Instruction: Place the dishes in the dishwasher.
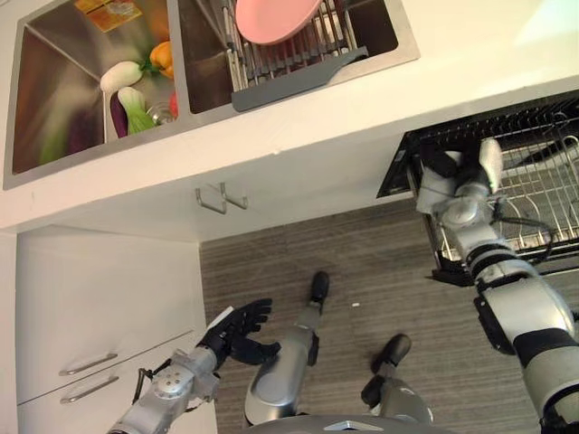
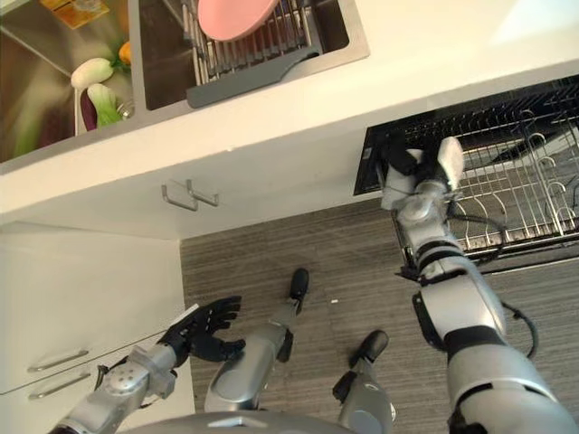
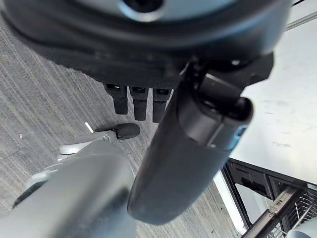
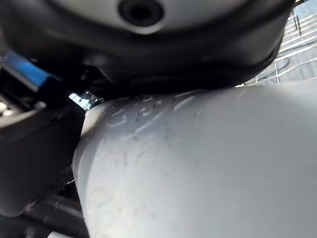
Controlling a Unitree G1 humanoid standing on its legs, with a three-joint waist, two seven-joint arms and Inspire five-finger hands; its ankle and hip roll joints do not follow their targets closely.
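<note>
The pink plate [image 1: 276, 18] stands in the drying rack [image 1: 289, 54] inside the right sink basin [image 1: 380, 32], so as far as I can judge no dish has reached the pulled-out dishwasher rack [image 1: 543, 181], which looks bare of dishes. The right hand [image 1: 452, 167] is at that rack's left front corner, and its fingers are closed. The left hand [image 1: 237, 330] hangs low by the cabinet drawers [image 1: 90, 362], fingers loosely spread and holding nothing, while the left basin [image 1: 54, 99] holds vegetables [image 1: 131, 90].
</note>
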